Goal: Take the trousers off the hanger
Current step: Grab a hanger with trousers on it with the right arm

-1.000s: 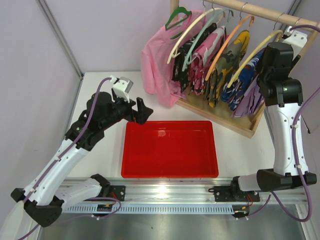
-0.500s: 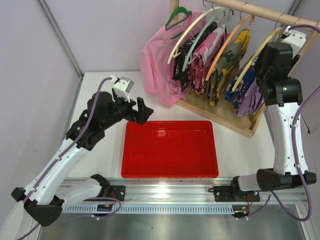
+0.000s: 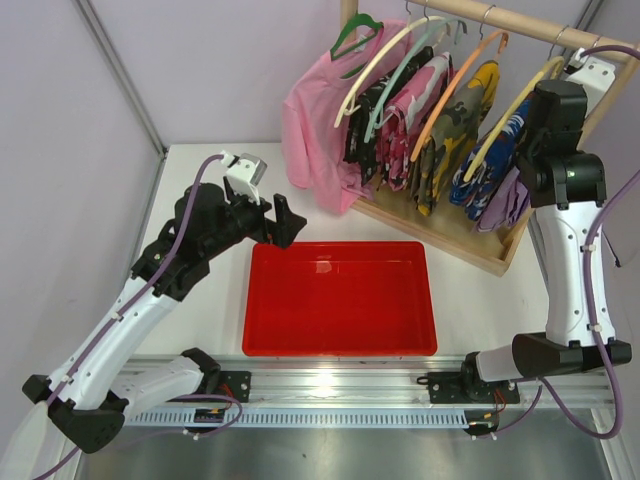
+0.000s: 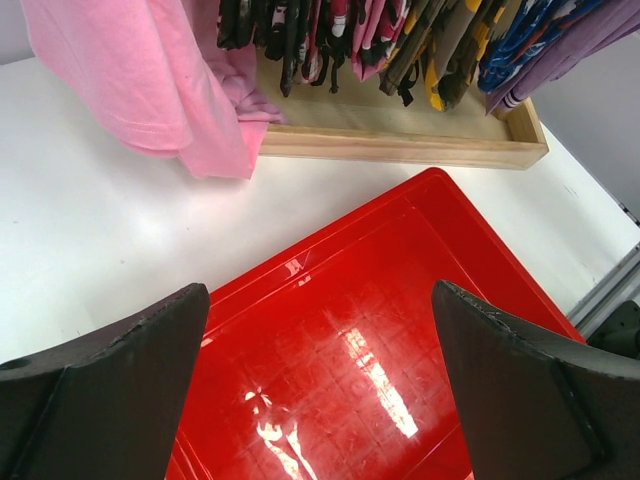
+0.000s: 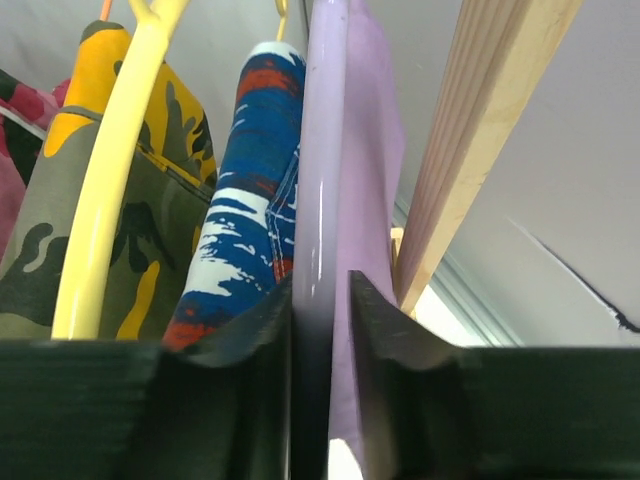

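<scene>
Now that its jaws have narrowed from a looser gap, the right end effector (image 5: 320, 295) is closing on the lilac hanger (image 5: 322, 150), its arm no higher than before. Lavender trousers (image 5: 372, 140) still draped on that hanger, rightmost on the rail, cloth touching the bar. Grip not yet secured; sliding the cloth off not yet begun. Left end effector (image 4: 315, 300) spread wide over the red tray (image 4: 440, 195).

tray (image 3: 340, 300) 1 | rack (image 3: 470, 240) 1 | arms (image 3: 150, 290) 2 | hangers (image 3: 510, 105) perhaps 6, bunched | garments (image 3: 305, 130) 6
</scene>
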Controlling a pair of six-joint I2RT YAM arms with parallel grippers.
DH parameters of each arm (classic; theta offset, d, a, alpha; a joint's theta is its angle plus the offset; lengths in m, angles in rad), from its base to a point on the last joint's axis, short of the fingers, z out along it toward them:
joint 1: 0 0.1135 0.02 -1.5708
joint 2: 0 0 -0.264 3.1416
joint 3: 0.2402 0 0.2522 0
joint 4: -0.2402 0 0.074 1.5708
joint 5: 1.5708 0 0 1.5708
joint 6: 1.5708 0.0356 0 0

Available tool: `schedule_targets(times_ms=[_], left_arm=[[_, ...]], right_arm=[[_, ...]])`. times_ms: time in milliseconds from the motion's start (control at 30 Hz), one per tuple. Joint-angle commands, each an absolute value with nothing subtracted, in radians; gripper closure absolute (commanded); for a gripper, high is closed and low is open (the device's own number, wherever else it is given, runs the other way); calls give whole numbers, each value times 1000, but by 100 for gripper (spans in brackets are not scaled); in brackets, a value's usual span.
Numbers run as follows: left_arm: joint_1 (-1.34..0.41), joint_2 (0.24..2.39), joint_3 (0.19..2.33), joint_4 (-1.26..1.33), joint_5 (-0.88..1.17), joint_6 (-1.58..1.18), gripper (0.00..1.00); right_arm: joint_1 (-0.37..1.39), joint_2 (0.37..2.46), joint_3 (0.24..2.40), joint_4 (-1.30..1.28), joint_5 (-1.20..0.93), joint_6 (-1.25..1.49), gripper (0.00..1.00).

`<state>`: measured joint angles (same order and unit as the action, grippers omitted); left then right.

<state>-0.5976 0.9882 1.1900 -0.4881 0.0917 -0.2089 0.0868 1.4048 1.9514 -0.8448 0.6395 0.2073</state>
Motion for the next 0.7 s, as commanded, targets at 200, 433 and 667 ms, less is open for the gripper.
schedule_targets(times_ms=[200,433,667], left_arm=[[-601,979,1189,-456,77,-207,0],[-601,979,1183,-454,72,-210,1],[-601,963,1166,-454,63,-215,1]], right_arm=[[81,1407,1951,-833,669,195,80],[92,1379,1910,-789,707,157,73],[109,1282,1734,-632,710,104,68]])
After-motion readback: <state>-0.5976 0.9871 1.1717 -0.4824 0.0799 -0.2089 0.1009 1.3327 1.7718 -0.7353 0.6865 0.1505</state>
